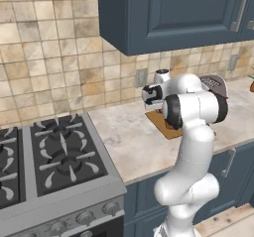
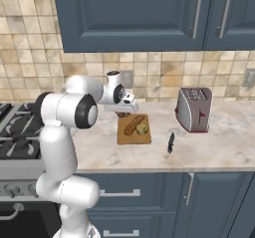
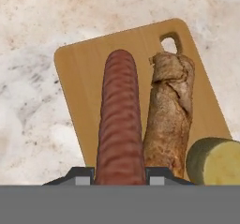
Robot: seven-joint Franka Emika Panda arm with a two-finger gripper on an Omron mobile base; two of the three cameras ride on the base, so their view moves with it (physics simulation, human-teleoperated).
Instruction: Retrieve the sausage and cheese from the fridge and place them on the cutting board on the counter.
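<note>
My gripper (image 3: 120, 174) is shut on the sausage (image 3: 119, 120), a reddish-brown ribbed cylinder that sticks out between the finger tips (image 3: 82, 175). It hangs over the orange-brown cutting board (image 3: 84, 78) on the beige counter (image 3: 33, 54). The yellowish cheese (image 3: 215, 160) lies on the board at its lower right. In the right base view the gripper (image 2: 122, 111) hovers over the board's (image 2: 124, 137) far edge, and the cheese (image 2: 143, 130) rests at the board's right side. The fridge is out of view.
A brown speckled log (image 3: 168, 110) lies on the board beside the sausage. A silver toaster (image 2: 194, 109) and a dark knife (image 2: 171, 142) sit to the right of the board. The stove (image 1: 54, 156) is at the left, with blue wall cabinets (image 2: 149, 13) overhead.
</note>
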